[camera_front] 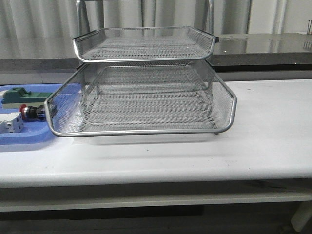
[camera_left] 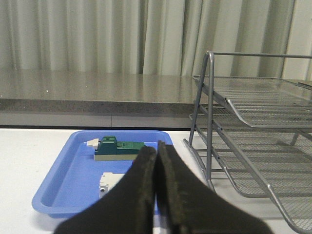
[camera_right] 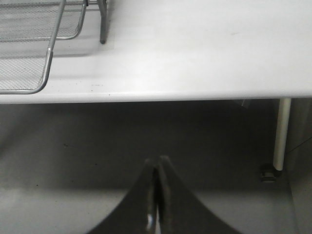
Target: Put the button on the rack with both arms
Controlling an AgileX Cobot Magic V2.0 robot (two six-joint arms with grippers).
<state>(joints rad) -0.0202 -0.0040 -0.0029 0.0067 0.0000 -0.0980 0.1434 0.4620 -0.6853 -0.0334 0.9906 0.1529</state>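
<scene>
While neither arm shows in the front view, both wrist views show fingers pressed together with nothing between them: left gripper (camera_left: 157, 151) is up over the near left part of the bench, right gripper (camera_right: 157, 163) sits off the bench's near edge, above the floor. The button (camera_front: 29, 112) lies on its side in the blue tray (camera_front: 19, 138) at the left edge of the bench, red head pointing left, just beside the rack's lower left corner, not on it. The rack (camera_front: 146, 97) stands mid-bench, wire tiers bare. A green block (camera_front: 22, 95) lies in the tray behind the button, a white box (camera_front: 10, 124) in front of it, toward the near edge. In the left wrist view the button is hidden behind the fingers. The right wrist view catches the rack's corner (camera_right: 34, 48) and one foot on the white bench top (camera_right: 204, 53).
</scene>
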